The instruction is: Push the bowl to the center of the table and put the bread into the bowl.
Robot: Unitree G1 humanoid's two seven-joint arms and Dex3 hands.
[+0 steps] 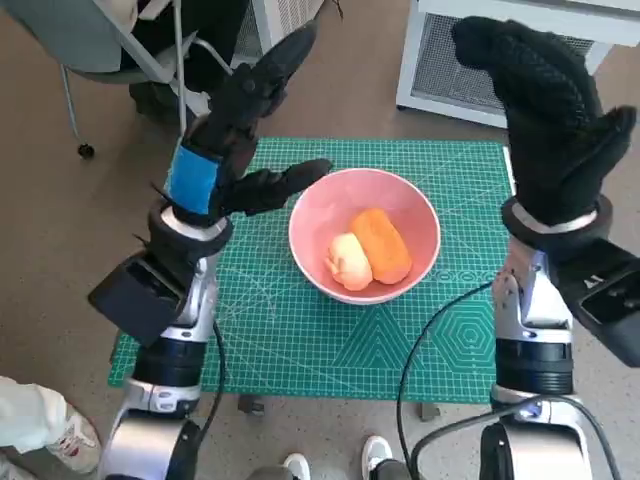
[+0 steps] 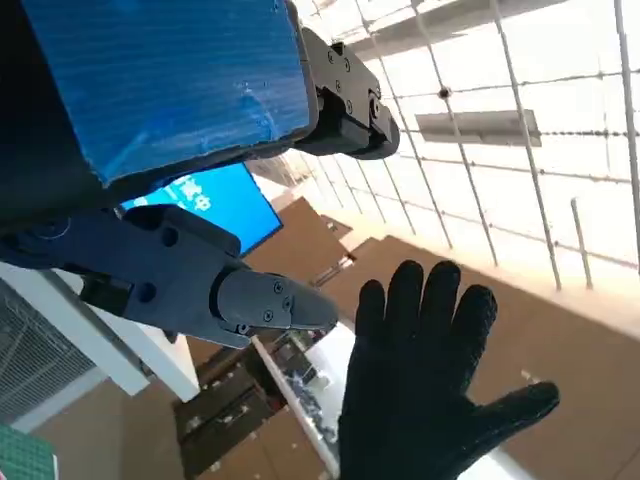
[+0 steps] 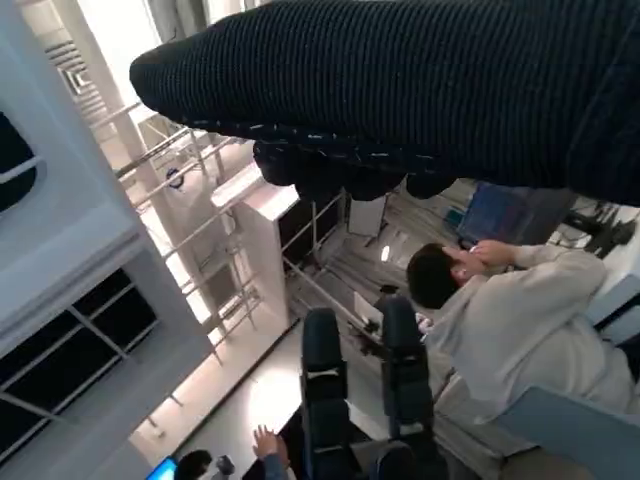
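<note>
1. The pink bowl sits near the middle of the green cutting mat that covers the table; inside it lie two pieces of bread, an orange bread and a paler bread, side by side and touching.
2. The left hand is raised high above the bowl's left rim, fingers spread and holding nothing; one dark finger points toward the rim without touching it.
3. The right hand is lifted high, off the mat's right edge, palm flat and fingers apart, also holding nothing; the left wrist view shows it splayed wide against the ceiling.
4. The orange bread's long axis runs diagonally, from the bowl's far side toward its near right side; the left hand is the nearer hand to the bowl; the right stands well apart.
5. Judging from this, both steps look done; what remains is drawing the hands clear without nudging the bowl.
</note>
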